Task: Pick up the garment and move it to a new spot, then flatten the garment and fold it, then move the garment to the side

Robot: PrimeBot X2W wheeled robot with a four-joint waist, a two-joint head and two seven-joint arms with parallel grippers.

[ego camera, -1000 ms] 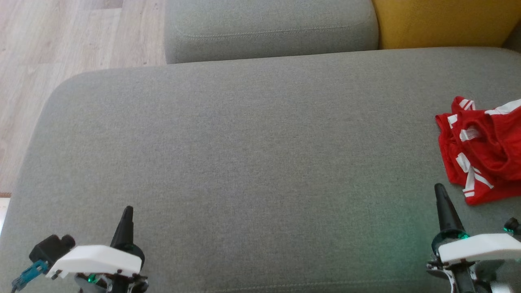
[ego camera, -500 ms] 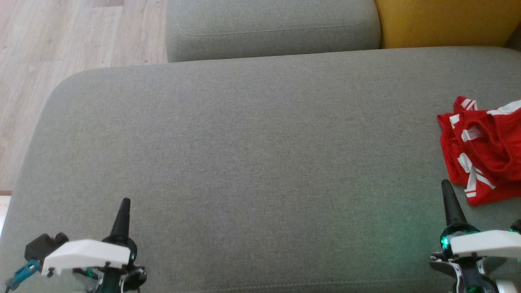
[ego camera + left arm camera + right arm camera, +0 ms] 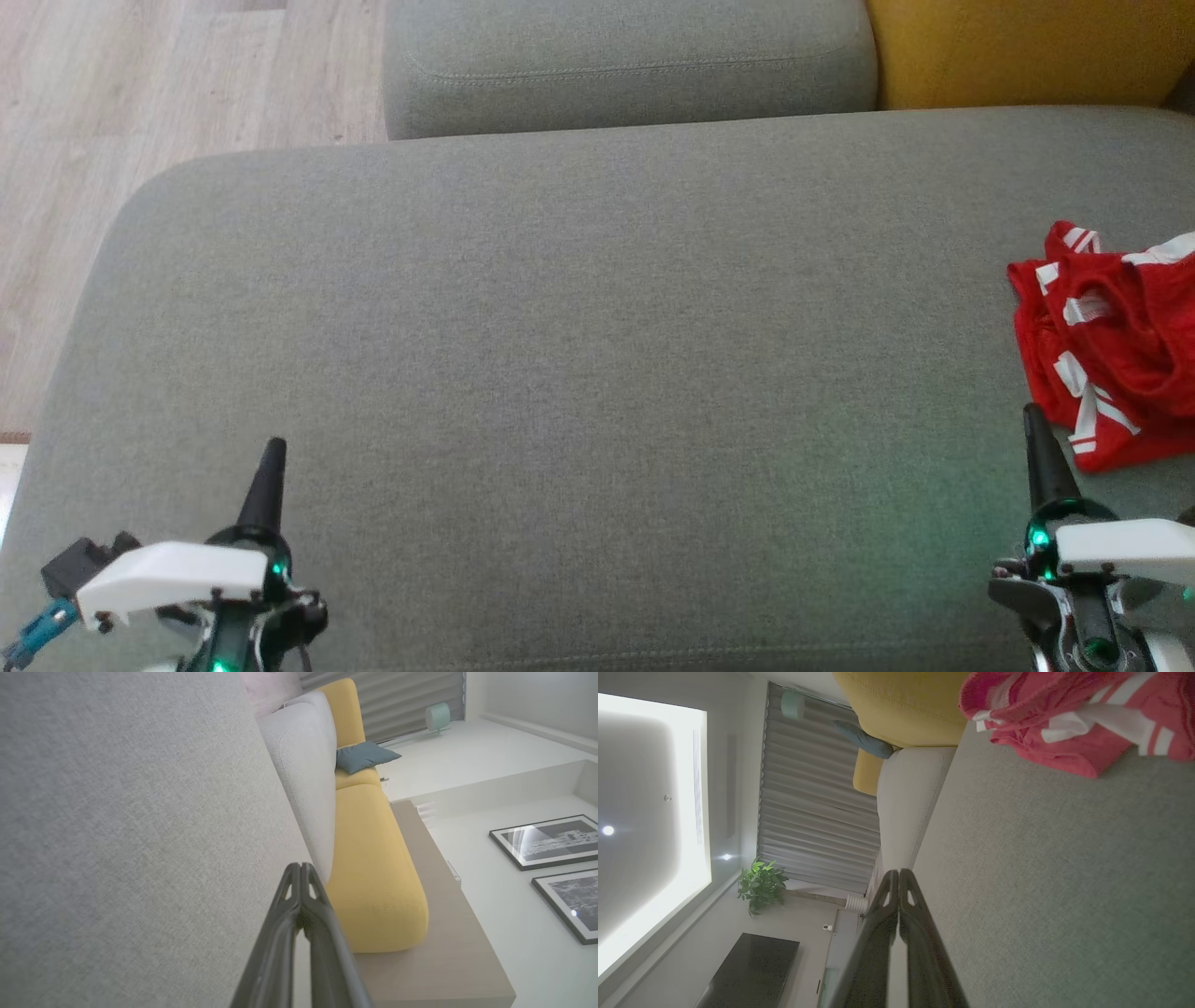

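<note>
Grey sofa seat (image 3: 560, 327) is mostly bare. Red garment (image 3: 1111, 345) lies loosely folded at its right edge, just past your right gripper (image 3: 1033, 415). Both jaws pinched shut and empty, left gripper (image 3: 273, 450) included.

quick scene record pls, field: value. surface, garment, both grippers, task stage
surface: gray sofa seat
garment: red with white stripes, loosely folded, on the seat's right side, cut off by the head view's edge
left gripper: shut, empty, over bare seat
right gripper: shut, empty, just short of the garment, not touching it
background: yellow cushion, wood floor
task stage: garment folded and moved to the side
</note>
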